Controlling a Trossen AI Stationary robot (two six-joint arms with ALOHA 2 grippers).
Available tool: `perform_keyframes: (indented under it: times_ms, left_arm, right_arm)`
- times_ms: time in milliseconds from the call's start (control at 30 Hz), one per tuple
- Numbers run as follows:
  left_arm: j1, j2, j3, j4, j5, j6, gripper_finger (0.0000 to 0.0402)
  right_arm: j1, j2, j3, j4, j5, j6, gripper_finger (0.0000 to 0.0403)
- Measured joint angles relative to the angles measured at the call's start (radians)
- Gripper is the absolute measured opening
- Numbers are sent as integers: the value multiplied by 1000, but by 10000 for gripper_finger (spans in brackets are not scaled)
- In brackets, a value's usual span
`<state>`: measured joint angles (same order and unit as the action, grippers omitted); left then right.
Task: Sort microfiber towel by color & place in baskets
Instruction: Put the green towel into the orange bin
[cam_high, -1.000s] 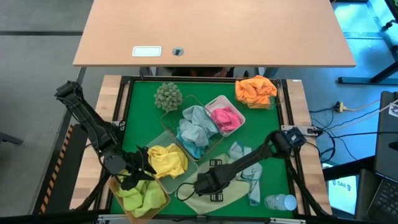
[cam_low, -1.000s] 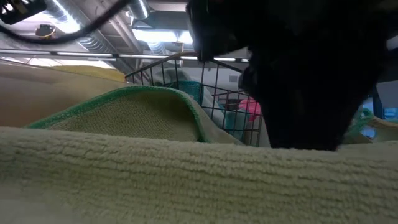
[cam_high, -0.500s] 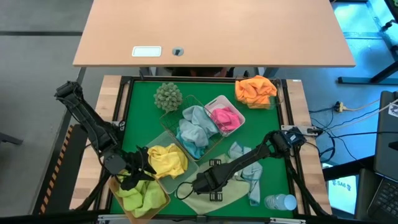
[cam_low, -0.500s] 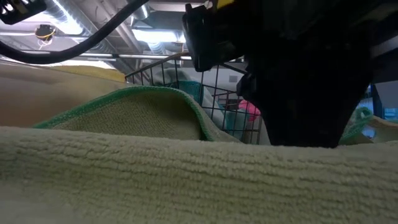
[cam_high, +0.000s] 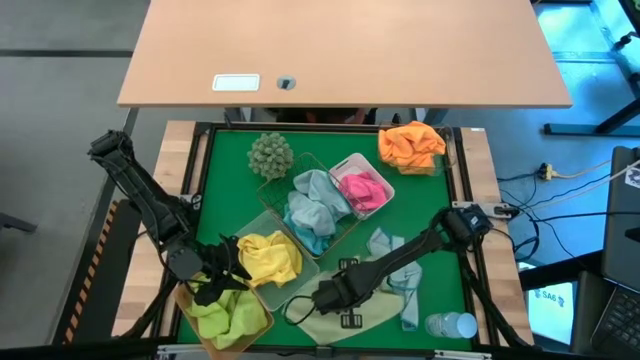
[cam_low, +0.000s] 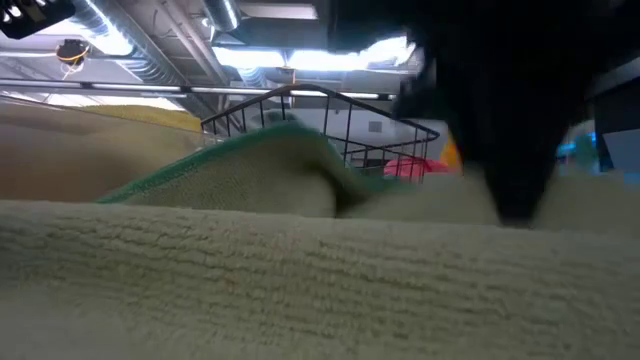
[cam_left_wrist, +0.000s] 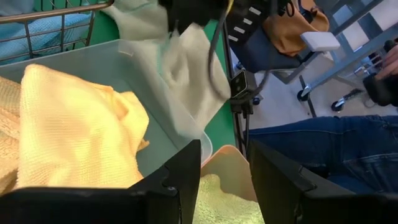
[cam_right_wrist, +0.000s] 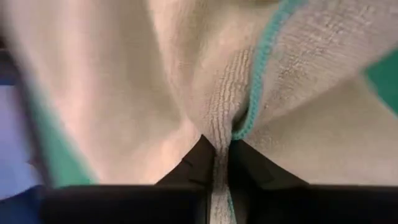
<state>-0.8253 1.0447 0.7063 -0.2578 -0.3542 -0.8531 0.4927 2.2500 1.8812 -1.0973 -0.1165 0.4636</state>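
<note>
"SA6" is readable on the bright screen at the right. The right claw (cam_high: 322, 296) pinches the pale green towel (cam_high: 345, 322); the left claw (cam_high: 215, 283) stands parted.

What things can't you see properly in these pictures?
- Low view: the pale green towel fills the front and hides most of the wire basket.
- High view: the right gripper hides the fold it pinches.
- Left wrist view: the person's jeans are cut off by the edge.
</note>
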Motion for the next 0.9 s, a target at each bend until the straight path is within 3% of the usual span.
perform_keyframes:
  times_ms: [233, 400, 733, 900]
  left_arm:
    - [0, 0, 0, 50, -43, 1, 130]
    - [0, 0, 0, 84, -132, 13, 130]
    - [7, 0, 0, 234, -303, 311, 130]
    - [41, 3, 0, 338, -322, 447, 130]
  right_arm:
    - [-26, -107, 2, 10, 11, 0, 8]
    - [-51, -192, 3, 52, 8, 0, 21]
    - [-114, -290, 4, 238, 19, 0, 8]
    - [-143, -295, 4, 394, 5, -1, 20]
